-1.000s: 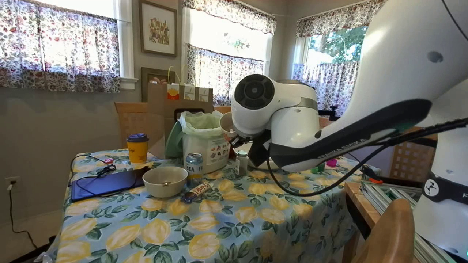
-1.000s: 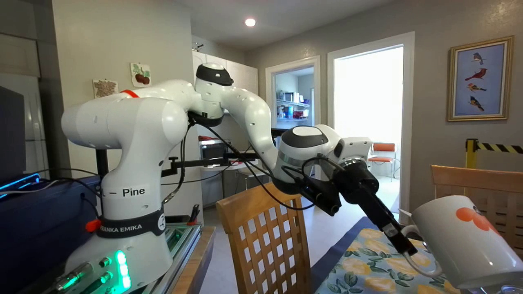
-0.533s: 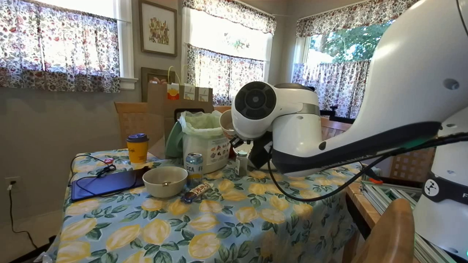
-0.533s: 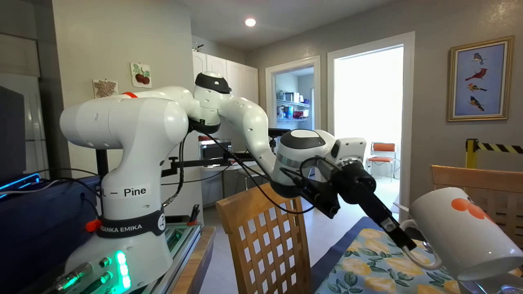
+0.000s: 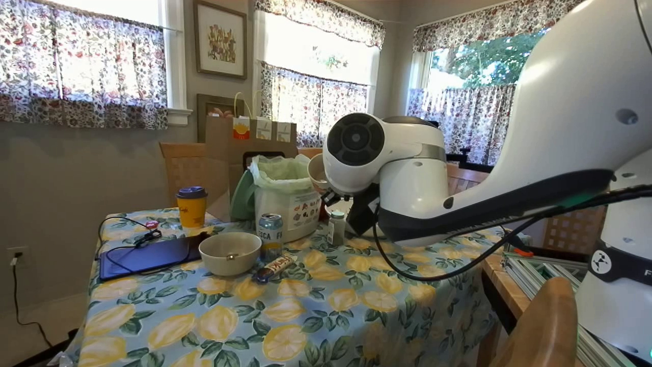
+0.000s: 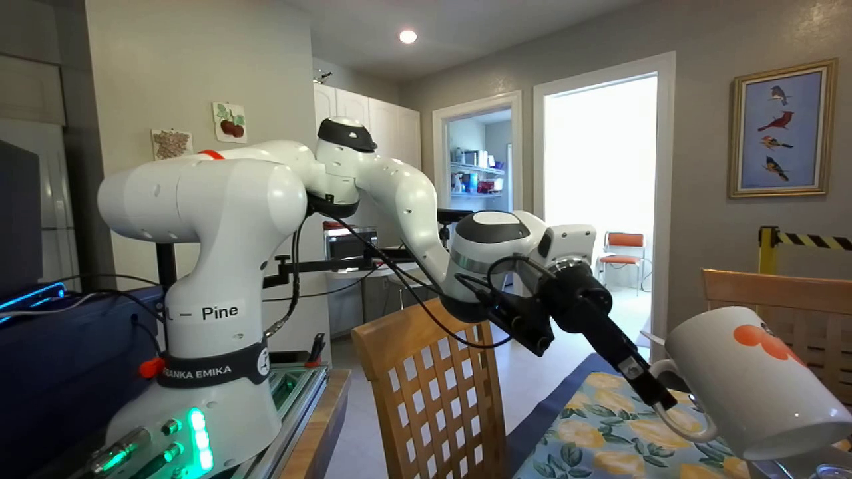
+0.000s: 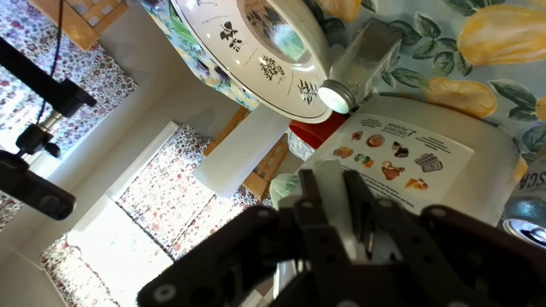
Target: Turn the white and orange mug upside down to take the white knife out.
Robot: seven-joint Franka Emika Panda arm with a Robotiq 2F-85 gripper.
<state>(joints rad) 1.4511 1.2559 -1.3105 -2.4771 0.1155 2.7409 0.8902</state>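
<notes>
The white and orange mug [image 6: 745,379] hangs tilted in the air above the table, its orange print facing out. My gripper [image 6: 665,401] is shut on the mug's handle [image 6: 699,431]. A slim white tip, likely the white knife [image 6: 655,338], juts out on the mug's upper left; the rest of it is hidden. In an exterior view the mug [image 5: 316,171] shows its mouth, partly covered by the wrist, and the knife cannot be made out there. From the wrist, a blurred pale handle fills the gap between the fingers [image 7: 308,187]; the mug's body is mostly hidden.
Near the mug stands a pale tub [image 5: 300,216] with a green liner. A shaker [image 5: 336,228], can [image 5: 270,237], candy bar [image 5: 275,267], grey bowl [image 5: 230,255] and yellow cup [image 5: 192,209] share the table. A printed dish [image 7: 273,70] lies by the shaker.
Over the last second the wrist has dropped slightly and the mug has risen a little, shifting slightly left in an exterior view. It is nearly still now. The grip on the handle stays the same.
</notes>
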